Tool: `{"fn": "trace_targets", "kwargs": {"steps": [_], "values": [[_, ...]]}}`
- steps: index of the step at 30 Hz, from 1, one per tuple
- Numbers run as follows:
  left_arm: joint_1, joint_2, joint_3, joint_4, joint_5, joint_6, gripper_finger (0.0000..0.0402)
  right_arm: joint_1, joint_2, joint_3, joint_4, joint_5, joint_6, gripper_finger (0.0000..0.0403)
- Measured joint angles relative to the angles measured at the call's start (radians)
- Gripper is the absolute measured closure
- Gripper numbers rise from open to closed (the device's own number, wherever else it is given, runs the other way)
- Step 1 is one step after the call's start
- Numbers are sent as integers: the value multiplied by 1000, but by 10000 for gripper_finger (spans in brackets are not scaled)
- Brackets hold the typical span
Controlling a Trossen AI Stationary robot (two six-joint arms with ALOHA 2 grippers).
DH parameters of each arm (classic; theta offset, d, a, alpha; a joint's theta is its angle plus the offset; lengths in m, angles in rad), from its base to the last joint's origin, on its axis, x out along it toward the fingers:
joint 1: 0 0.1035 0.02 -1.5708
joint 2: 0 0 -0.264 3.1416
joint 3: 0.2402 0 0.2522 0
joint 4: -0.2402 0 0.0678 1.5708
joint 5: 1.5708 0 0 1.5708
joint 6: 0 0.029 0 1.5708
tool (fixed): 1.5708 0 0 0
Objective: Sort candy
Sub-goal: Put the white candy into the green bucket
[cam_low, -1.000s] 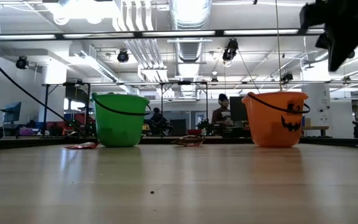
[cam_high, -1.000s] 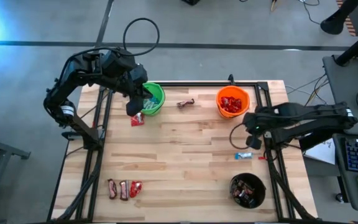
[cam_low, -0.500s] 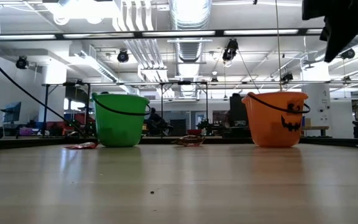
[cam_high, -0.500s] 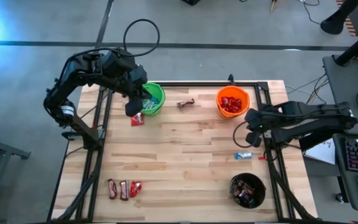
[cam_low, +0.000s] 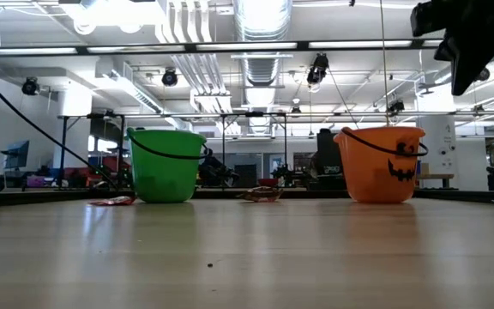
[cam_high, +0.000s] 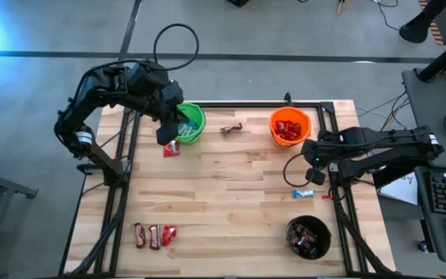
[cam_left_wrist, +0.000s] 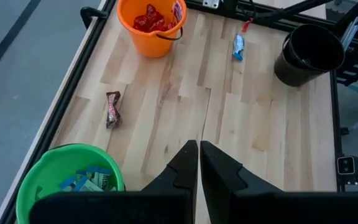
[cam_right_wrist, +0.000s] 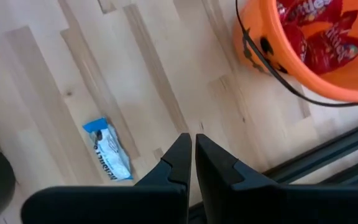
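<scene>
Candy lies scattered on your table: from above you see a red packet just beside the green bucket, a dark bar between the green and orange bucket, a blue-and-white bar near the right edge, and three pieces at the near left corner. The black bucket holds dark bars, the orange one red packets, so each colour seems to have its own bucket. Your left gripper hangs high above the table; your right gripper hovers between the orange bucket and the blue-and-white bar, probably its next pick.

At table height, the green bucket and orange bucket stand upright, well apart, the dark bar between them.

Your left wrist shows its fingers pressed together, empty, with blue-and-white bars inside the green bucket.

Your right wrist shows fingers together, holding nothing, the blue-and-white bar lying flat just beside them.
</scene>
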Motion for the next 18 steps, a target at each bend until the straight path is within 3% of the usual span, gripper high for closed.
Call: {"fn": "trace_targets", "kwargs": {"steps": [4,12,15,18], "values": [[0,0,0,0,0,-10,401,0,-4,7,-5,-14,-12,390],[0,0,0,0,0,-11,401,5,-18,-51,64,-261,-28,390],[0,0,0,0,0,-11,401,17,-51,-75,94,-381,-154,390],[0,0,0,0,0,-3,401,20,-87,-85,93,-417,-319,390]]}}
